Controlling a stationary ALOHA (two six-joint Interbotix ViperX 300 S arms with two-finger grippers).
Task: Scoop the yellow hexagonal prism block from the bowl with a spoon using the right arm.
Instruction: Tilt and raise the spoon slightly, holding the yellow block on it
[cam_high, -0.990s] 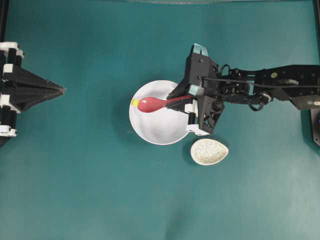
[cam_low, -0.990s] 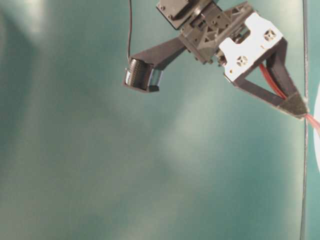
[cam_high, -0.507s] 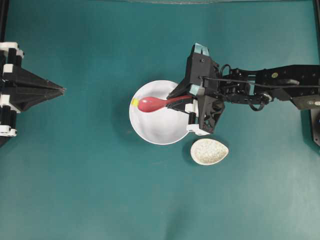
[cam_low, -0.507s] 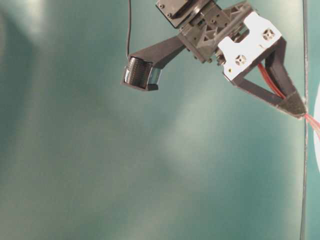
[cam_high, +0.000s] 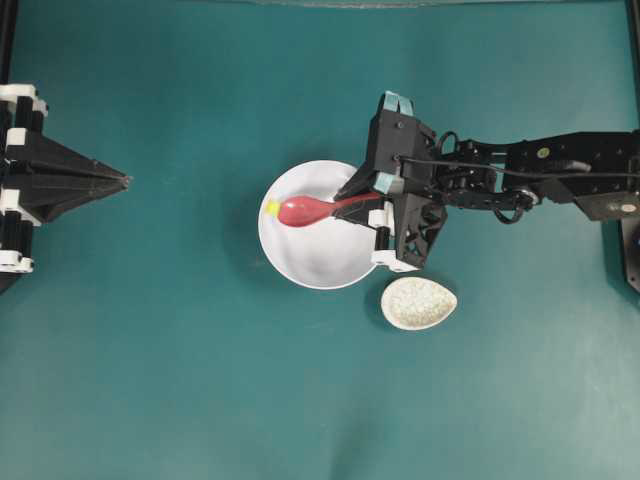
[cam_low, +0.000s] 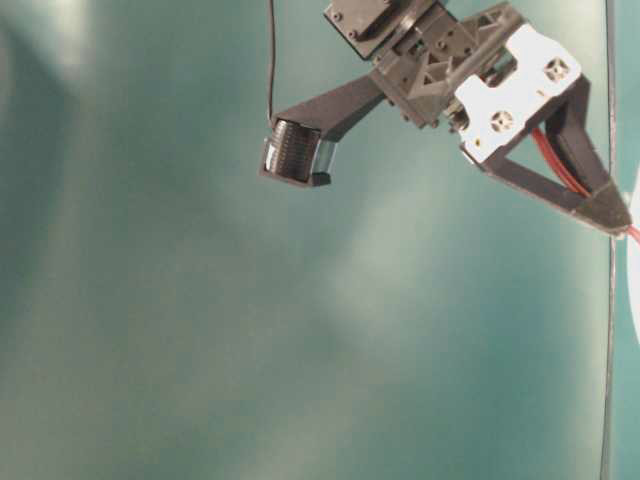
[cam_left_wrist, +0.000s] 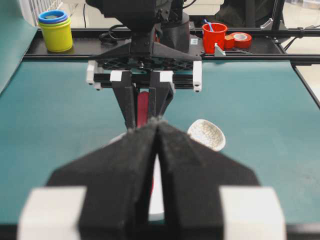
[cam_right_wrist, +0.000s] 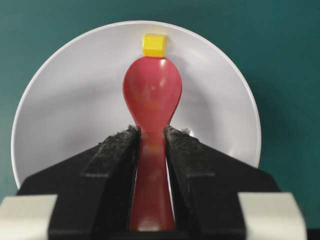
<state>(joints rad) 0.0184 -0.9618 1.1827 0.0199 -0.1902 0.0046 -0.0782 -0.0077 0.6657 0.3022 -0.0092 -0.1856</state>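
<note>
Overhead, I count one white bowl, one red spoon, one yellow hexagonal prism block and one speckled egg-shaped dish. My right gripper is clamped on the spoon's handle at the bowl's right rim; the scoop reaches across to the left rim, where the block sits at its tip. The dish lies just beside the bowl's lower right; bare green mat spreads on every other side. My left gripper sits pinched together, well apart at the left edge.

At table level, only my right gripper shows, the red handle between its fingers.

From the left wrist, my left gripper is pressed closed.

From the right wrist, the block touches the scoop's tip near the bowl's far wall.
</note>
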